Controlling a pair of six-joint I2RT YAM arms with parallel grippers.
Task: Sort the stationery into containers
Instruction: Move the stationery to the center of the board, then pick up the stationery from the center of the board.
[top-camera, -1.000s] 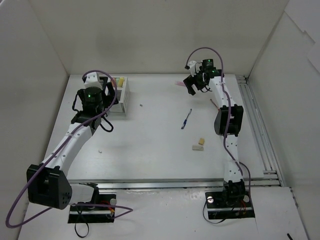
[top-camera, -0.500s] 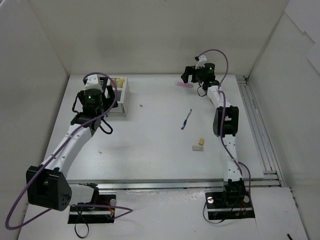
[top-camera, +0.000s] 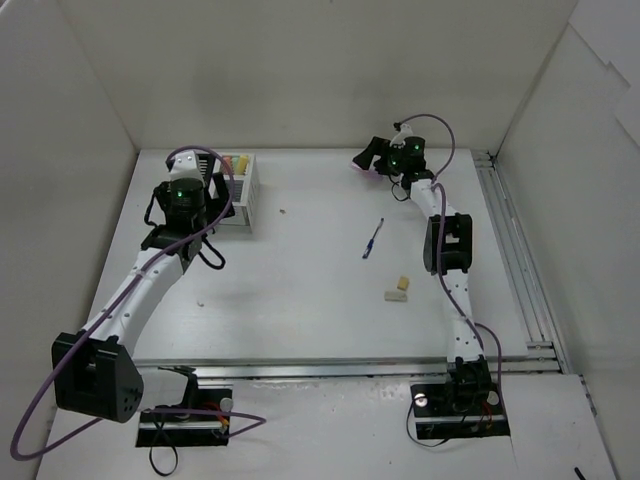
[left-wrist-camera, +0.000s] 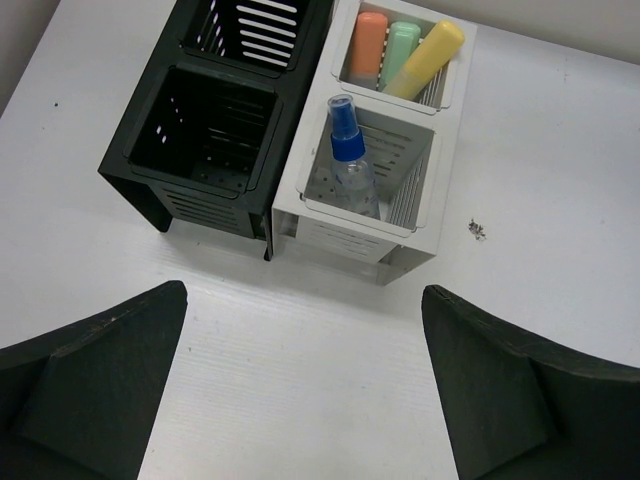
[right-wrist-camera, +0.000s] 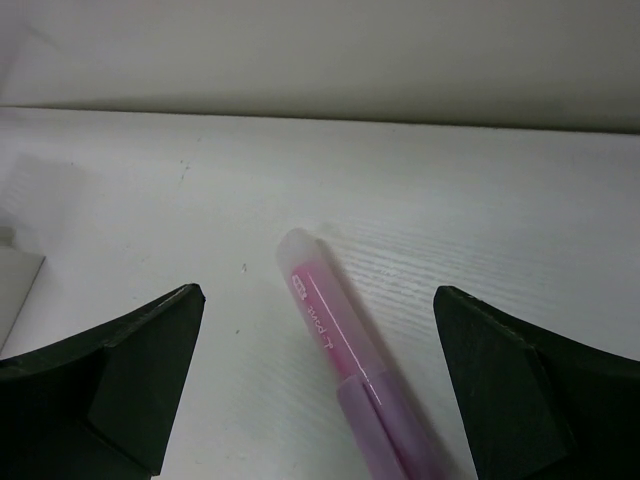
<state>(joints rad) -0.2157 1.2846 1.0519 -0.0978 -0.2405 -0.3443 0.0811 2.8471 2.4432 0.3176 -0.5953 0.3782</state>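
Fingers (right-wrist-camera: 100, 380) of the right gripper (right-wrist-camera: 317, 292) stood wide apart, empty, straddling the pink highlighter (right-wrist-camera: 335, 335) on the table (right-wrist-camera: 500, 200) just ahead. Its long axis crossed the gap diagonally, rounded end pointing forward-left, the rest running back toward the right finger. The left gripper (left-wrist-camera: 303, 290), also open, hung far off above the organizers (left-wrist-camera: 400, 215).

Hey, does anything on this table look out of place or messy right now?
Nothing is spilled or broken. Still unsorted: a pink highlighter by the far wall, a blue pen mid-table, and two erasers near it. The black organizer looks empty while the white organizer holds everything sorted, and dark specks lie beside it.
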